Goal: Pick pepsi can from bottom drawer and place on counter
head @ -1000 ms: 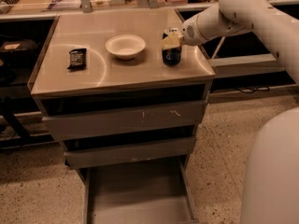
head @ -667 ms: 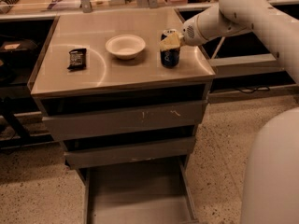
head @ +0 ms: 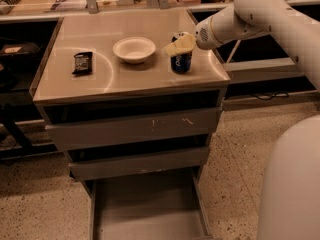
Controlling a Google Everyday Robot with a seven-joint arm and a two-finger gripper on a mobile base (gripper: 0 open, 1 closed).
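The robot's pale body (head: 292,184) fills the near right corner, and its arm (head: 260,14) reaches in from the far right toward the middle of the scene. The table (head: 125,81), a glossy tan-grey cabinet top, sits in the centre with stacked drawers below it. The bottom drawer (head: 145,209) is pulled out toward the near edge, showing its flat grey floor and low side walls. Above it, the upper drawer (head: 135,129) shows a scratched front panel. A white bowl (head: 134,49) stands near the middle of the table. The pepsi can (head: 181,61) stands upright on the table just right of the bowl, apart from it and near the table's right edge. The jaws are at the can's top, with one pale finger (head: 179,45) lying across its upper front; they stand open and loose around the can. A flat black snack packet (head: 82,63) lies on the left part of the table, well apart from the can
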